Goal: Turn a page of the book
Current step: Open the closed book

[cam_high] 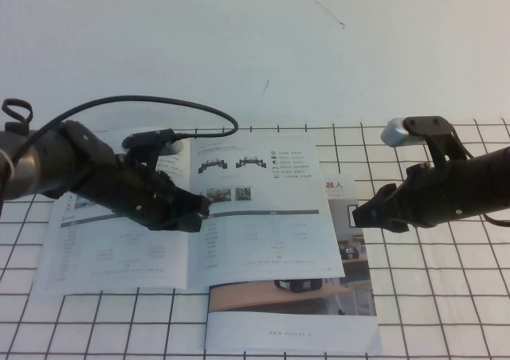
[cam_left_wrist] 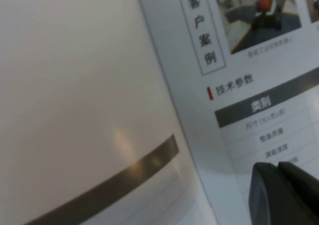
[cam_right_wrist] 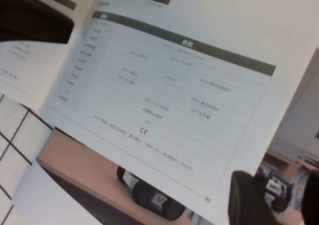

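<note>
The book (cam_high: 119, 248) lies open on the checked cloth. Its right-hand page (cam_high: 263, 217) shows two black chassis photos, a grey bar and a spec table, and lies flat. My left gripper (cam_high: 203, 209) is shut and rests low over the spine, by the grey bar; in the left wrist view its fingers (cam_left_wrist: 269, 185) are pressed together over the page (cam_left_wrist: 199, 135). My right gripper (cam_high: 358, 214) is open and empty, just beyond the page's outer edge. In the right wrist view this gripper (cam_right_wrist: 279, 182) is by the page's (cam_right_wrist: 164, 85) lower outer corner.
A second booklet (cam_high: 295, 328) with a wood-toned photo cover lies under the book and sticks out at the front and right; it also shows in the right wrist view (cam_right_wrist: 75, 165). The grid-patterned cloth (cam_high: 446, 296) covers the table. A black cable (cam_high: 159, 101) loops behind the left arm.
</note>
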Robot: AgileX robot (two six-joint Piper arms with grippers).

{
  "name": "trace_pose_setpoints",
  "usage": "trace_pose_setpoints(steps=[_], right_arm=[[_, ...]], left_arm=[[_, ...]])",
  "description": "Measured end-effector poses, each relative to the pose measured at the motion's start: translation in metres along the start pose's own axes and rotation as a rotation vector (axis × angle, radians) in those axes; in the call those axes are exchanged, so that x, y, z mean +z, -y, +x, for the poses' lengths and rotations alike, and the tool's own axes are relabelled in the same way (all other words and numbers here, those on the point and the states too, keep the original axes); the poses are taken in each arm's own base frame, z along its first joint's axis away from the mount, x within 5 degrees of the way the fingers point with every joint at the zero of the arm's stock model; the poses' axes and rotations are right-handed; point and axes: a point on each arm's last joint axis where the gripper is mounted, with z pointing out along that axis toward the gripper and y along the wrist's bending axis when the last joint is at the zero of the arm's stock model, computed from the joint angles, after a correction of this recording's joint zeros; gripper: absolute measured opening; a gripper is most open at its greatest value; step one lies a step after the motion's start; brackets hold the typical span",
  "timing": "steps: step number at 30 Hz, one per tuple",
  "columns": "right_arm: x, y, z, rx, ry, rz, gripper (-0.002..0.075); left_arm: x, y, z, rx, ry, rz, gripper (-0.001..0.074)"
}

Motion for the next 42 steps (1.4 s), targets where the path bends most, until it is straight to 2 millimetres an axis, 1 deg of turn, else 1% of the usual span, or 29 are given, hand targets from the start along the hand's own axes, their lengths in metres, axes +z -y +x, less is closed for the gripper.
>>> trace_pose_setpoints(steps=[3, 5, 11, 14, 18, 23, 27, 31, 35, 38, 42], right_arm=[[0.0, 0.0, 0.0, -0.007, 0.0, 0.0, 0.0248], [0.0, 0.0, 0.0, -0.014, 0.0, 0.0, 0.0249], [0.0, 0.0, 0.0, -0.049, 0.0, 0.0, 0.025], [0.0, 0.0, -0.001, -0.051, 0.006, -0.003, 0.025], [0.002, 0.0, -0.001, -0.054, 0.012, -0.008, 0.025], [0.014, 0.007, 0.005, -0.029, -0.007, -0.015, 0.025], [0.023, 0.013, 0.008, 0.005, -0.004, -0.029, 0.025], [0.031, 0.016, 0.008, 0.035, 0.034, -0.048, 0.0253], [0.038, 0.02, 0.007, 0.057, 0.075, -0.059, 0.0285], [0.042, 0.021, 0.005, 0.041, 0.104, -0.075, 0.0312], [0.049, 0.023, -0.001, 0.019, 0.121, -0.09, 0.0324]], left_arm=[[-0.012, 0.003, -0.008, 0.058, 0.009, -0.031, -0.0003], [-0.017, 0.002, -0.009, 0.084, -0.004, -0.067, -0.0003], [-0.021, -0.012, -0.002, 0.118, -0.094, -0.226, -0.0003], [-0.022, -0.015, -0.001, 0.122, -0.107, -0.265, -0.0003], [-0.02, -0.017, 0.0, 0.113, -0.115, -0.272, -0.0003], [-0.009, -0.022, 0.003, 0.104, -0.141, -0.272, -0.0003], [-0.008, -0.022, 0.002, 0.1, -0.139, -0.271, -0.0002], [-0.008, -0.022, 0.002, 0.101, -0.137, -0.271, -0.0002], [-0.008, -0.022, 0.002, 0.099, -0.137, -0.27, -0.0002], [-0.007, -0.023, 0.002, 0.097, -0.138, -0.268, -0.0003], [-0.007, -0.022, 0.002, 0.093, -0.137, -0.266, -0.0002]])
